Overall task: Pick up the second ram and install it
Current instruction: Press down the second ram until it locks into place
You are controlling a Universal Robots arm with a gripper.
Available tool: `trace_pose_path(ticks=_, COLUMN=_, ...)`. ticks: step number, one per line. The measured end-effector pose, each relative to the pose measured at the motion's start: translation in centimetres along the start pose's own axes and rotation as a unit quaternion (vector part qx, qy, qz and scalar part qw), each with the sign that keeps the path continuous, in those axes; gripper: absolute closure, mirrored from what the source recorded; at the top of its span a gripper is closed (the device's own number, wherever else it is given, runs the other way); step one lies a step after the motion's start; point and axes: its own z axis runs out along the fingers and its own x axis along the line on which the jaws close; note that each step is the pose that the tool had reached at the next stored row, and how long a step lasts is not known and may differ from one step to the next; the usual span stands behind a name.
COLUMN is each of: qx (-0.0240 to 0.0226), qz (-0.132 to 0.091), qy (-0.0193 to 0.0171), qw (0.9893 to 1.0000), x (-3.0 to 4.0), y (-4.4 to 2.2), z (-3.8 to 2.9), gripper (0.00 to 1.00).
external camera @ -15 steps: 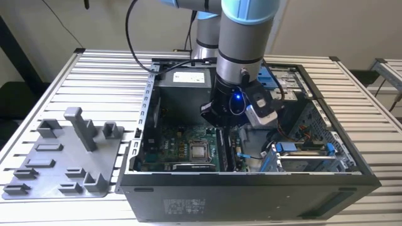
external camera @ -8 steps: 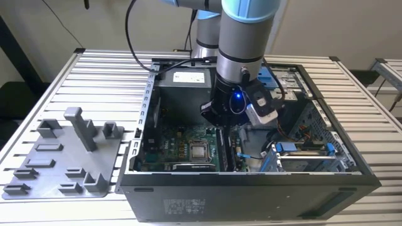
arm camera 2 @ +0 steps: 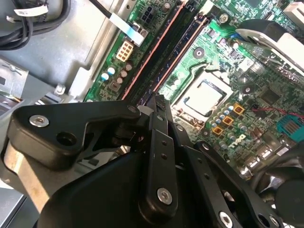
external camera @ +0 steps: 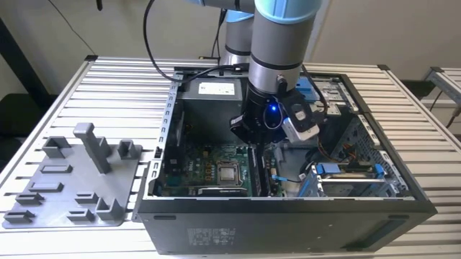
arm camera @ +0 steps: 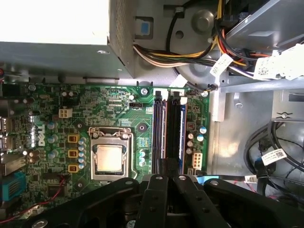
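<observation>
Ram [arm camera: 175, 137] looks to be standing in the board [arm camera: 118, 104] already, at 3 o'clock of the processor [external camera: 229, 174] in the exterior view; you likely have only the final seating left. Claw [arm camera: 169, 176] sits closed at the stick's end; it isn't pinching; pressing or not, I cannot tell. The exterior view gives you the tray [external camera: 72, 178] at 9 o'clock of the case [external camera: 288, 216]; both wrist views give you the ram up close.

The exterior view looks down from high over the table [external camera: 122, 91] into the open case [external camera: 288, 210]. Both wrist views sit close above the motherboard [arm camera: 118, 114], sharing its sockets [arm camera: 167, 130].
</observation>
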Motion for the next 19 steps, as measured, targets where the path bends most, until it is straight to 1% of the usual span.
trace_pose_path(ticks=5, qx=-0.0002, qz=-0.002, qy=0.0, qw=1.0, x=-0.01, y=0.0, z=-0.09, gripper=0.89)
trace_pose_path(ticks=6, qx=-0.0003, qz=-0.007, qy=0.0, qw=1.0, x=-0.01, y=0.01, z=-0.09, gripper=0.89)
trace_pose_path(ticks=8, qx=-0.0009, qz=-0.024, qy=0.0002, qw=0.9997, x=0.0, y=0.0, z=-0.1, gripper=0.89)
trace_pose_path(ticks=10, qx=-0.0016, qz=-0.042, qy=0.0003, qw=0.9991, x=0.0, y=0.0, z=-0.09, gripper=0.89)
trace_pose_path(ticks=13, qx=-0.0027, qz=-0.069, qy=0.0005, qw=0.9976, x=-0.01, y=0.0, z=-0.09, gripper=0.89)
trace_pose_path(ticks=16, qx=-0.0036, qz=-0.094, qy=0.0007, qw=0.9956, x=0.0, y=0.0, z=-0.09, gripper=0.89)
trace_pose_path(ticks=18, qx=-0.0042, qz=-0.108, qy=0.0008, qw=0.9941, x=0.0, y=0.0, z=-0.09, gripper=0.89)
trace_pose_path(ticks=19, qx=-0.0045, qz=-0.117, qy=0.0008, qw=0.9932, x=0.0, y=0.0, z=-0.09, gripper=0.89)
